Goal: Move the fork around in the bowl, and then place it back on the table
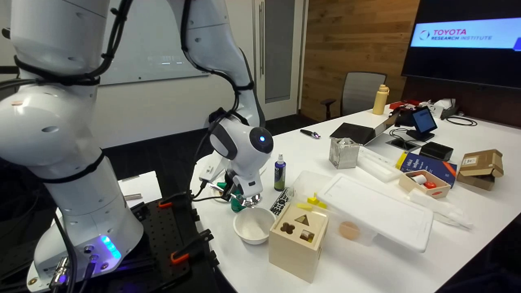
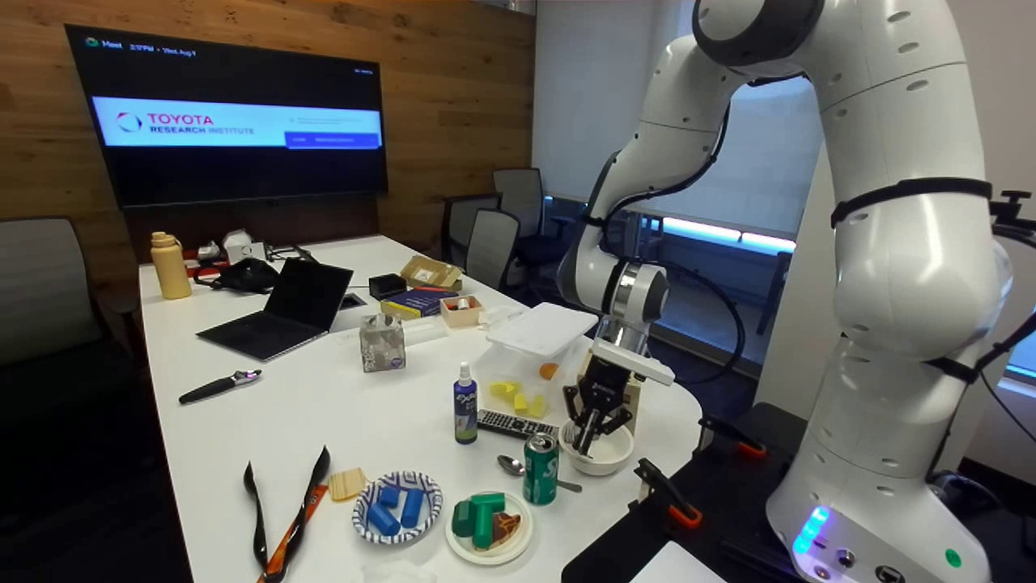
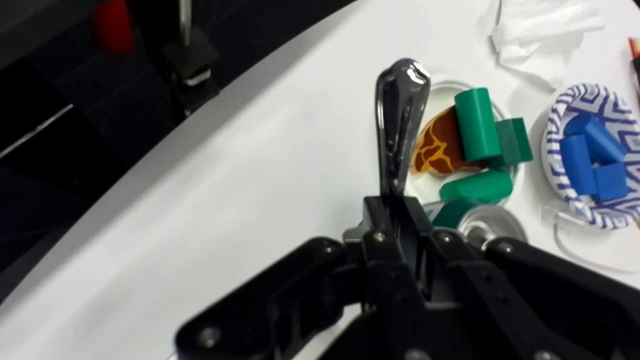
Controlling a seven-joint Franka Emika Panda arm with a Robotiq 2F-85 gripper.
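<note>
Far left in an exterior view there's a pale yellow bottle (image 2: 170, 267) near the far end of the big white table (image 2: 307, 417), then an open black laptop (image 2: 301, 304). Closer in you get long black-and-orange tongs (image 2: 300, 518), and next over a blue-and-white patterned paper bowl (image 2: 398, 537) with blue blocks in it. An upright blue spray bottle with a white nozzle (image 2: 464, 409) comes next, then a round white plate (image 2: 492, 559) with chunky green blocks (image 2: 484, 525) on it.

Keep going right: a green metal soda can (image 2: 540, 470) stands upright with a metal spoon (image 2: 511, 465) lying partly behind it, plus a long black remote (image 2: 514, 423) near a clear bin with a white plastic lid (image 2: 541, 328).

Then the main bit: a small round white bowl (image 2: 605, 464), with the black two-fingered gripper (image 3: 395, 202) pointing down at it. Wrist view makes the grip pretty clear: fingertips pinched together on the handle of the shiny metal fork (image 3: 400, 122), handle end sticking out past them. So the fork's in the gripper, right by the bowl; can't tell if it's touching it. A pale wooden cube with shape cutouts (image 1: 295, 248) sits just beside the bowl.
</note>
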